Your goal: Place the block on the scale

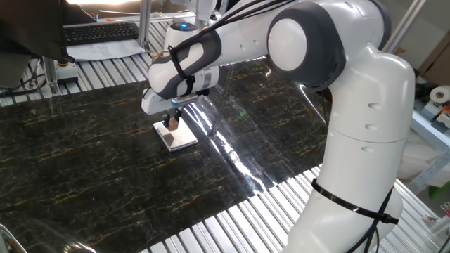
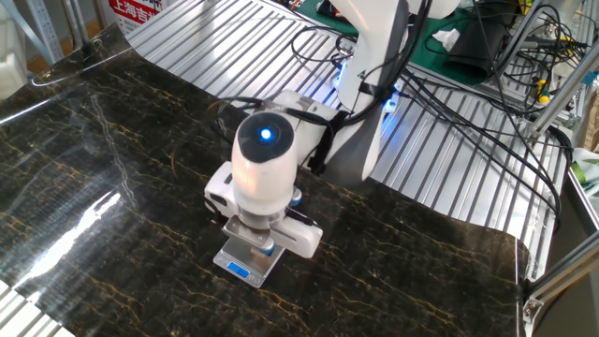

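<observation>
One fixed view, hand (image 1: 171, 119) above scale (image 1: 176, 135)

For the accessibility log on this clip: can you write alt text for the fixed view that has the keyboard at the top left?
A white robot arm reaches over a dark marbled table, its hand directly above a small square silver-white scale, with a tiny brown block at its fingertips near the scale's far edge. A keyboard sits behind the table.

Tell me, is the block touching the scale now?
Cannot tell. In one fixed view the block sits between the gripper fingers just over the scale, but no gap or contact shows plainly; the other fixed view hides it.
</observation>
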You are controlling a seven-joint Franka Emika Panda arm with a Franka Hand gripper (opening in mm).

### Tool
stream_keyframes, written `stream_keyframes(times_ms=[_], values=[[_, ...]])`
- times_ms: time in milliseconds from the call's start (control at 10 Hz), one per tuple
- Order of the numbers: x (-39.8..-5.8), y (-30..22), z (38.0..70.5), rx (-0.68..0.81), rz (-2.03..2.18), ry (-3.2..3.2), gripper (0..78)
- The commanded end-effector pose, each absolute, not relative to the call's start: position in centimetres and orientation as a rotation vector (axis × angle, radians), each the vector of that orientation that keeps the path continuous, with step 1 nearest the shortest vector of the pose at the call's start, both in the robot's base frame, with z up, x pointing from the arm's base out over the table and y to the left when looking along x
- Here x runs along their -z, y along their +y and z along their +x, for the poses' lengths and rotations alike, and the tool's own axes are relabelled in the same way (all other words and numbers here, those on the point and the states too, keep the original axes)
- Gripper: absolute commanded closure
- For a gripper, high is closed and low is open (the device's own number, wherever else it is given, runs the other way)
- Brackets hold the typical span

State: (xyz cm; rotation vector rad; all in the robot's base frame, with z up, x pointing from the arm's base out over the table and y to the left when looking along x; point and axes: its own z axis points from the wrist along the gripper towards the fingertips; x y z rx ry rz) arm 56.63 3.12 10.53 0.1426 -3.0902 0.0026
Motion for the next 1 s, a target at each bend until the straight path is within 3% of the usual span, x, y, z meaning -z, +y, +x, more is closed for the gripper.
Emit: stream_keyframes(times_ms=[100,1000], values=[[-10.6,2.8,56.7,-0.006,0.122,-3.108,76.4],[-9.4,2.3,55.4,-0.056,0.092,-3.092,76.4]])
